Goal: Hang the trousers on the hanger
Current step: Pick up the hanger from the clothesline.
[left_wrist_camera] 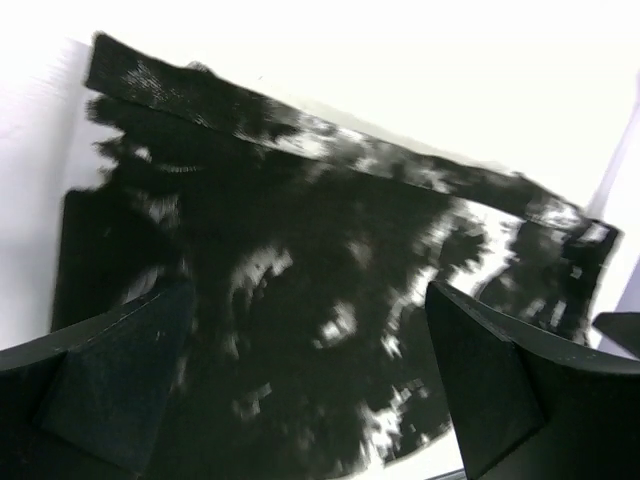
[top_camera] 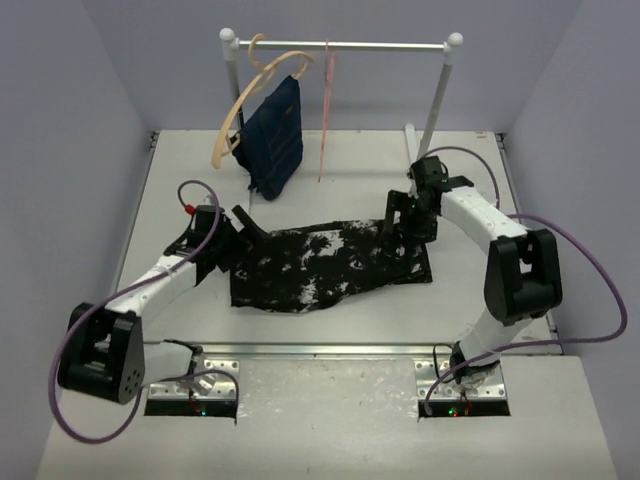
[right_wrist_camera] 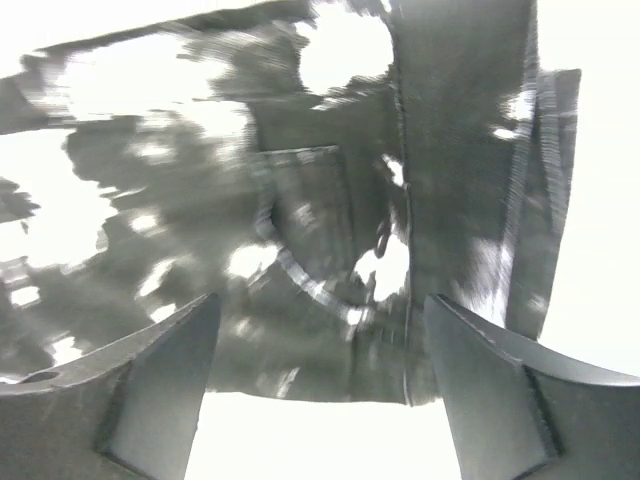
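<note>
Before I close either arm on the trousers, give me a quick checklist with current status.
1. Trousers spread flat on the table: ok.
2. Left gripper jaws open, empty, at the trousers' left end: ok.
3. Right gripper jaws open, empty, at the right end: ok.
4. Pink wire hanger on the rail, bare: ok.
5. Jaws touching fabric: cannot tell.
</note>
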`<state>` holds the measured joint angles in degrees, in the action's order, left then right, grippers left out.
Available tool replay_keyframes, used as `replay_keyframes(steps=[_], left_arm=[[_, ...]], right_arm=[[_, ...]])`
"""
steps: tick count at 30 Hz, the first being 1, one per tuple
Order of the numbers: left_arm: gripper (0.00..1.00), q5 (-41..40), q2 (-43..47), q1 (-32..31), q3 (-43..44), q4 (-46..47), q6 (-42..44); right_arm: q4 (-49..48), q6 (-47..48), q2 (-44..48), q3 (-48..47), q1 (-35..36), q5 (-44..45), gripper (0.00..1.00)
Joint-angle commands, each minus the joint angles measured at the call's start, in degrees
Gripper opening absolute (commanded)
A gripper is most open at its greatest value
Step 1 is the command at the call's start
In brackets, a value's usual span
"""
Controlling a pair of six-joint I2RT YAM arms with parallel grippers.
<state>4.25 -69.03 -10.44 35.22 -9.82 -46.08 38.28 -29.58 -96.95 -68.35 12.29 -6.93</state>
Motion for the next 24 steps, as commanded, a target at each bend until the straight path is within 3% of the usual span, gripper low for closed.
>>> replay_keyframes(steps=[1,2,5,10,14,17,19,21,24], left_arm=[[1.00,-8.51,13.68,0.15,3.31,-8.67,4.72],[1.00,-10.20,15.31,0.15,4.43,-10.37,5.34],[1.00,-13.79,18.80,0.15,5.97,-13.68,7.03],[1.00,-12.72,21.74,0.15,6.26,-16.90,12.85],[1.00,-11.01,23.52,0.10,6.10,-19.25,14.88],[1.00,-6.64,25.95,0.07,4.42,-18.13,14.88],[1.00,-6.22,26.23,0.07,4.15,-17.78,14.88],[1.00,-5.84,26.14,0.07,4.52,-17.95,15.14],[1.00,-5.37,26.08,0.07,4.70,-18.03,15.42]], right_arm=[[-1.60,2.67,8.62,-8.90,2.53,-0.76,0.93],[-2.49,2.61,9.41,-10.19,3.49,-2.16,0.98],[-9.04,2.68,10.02,-12.09,7.56,-4.72,0.99],[-15.48,3.61,1.44,-23.18,14.26,6.93,0.99],[-9.70,1.90,-10.20,-39.23,16.22,12.90,0.99],[-1.92,3.65,-19.74,-56.82,20.48,18.87,0.99],[0.60,4.60,-26.08,-62.54,21.78,24.83,0.99],[2.95,3.97,-28.84,-65.17,22.47,30.27,0.97],[1.50,3.44,-28.34,-60.36,22.60,34.52,0.86]])
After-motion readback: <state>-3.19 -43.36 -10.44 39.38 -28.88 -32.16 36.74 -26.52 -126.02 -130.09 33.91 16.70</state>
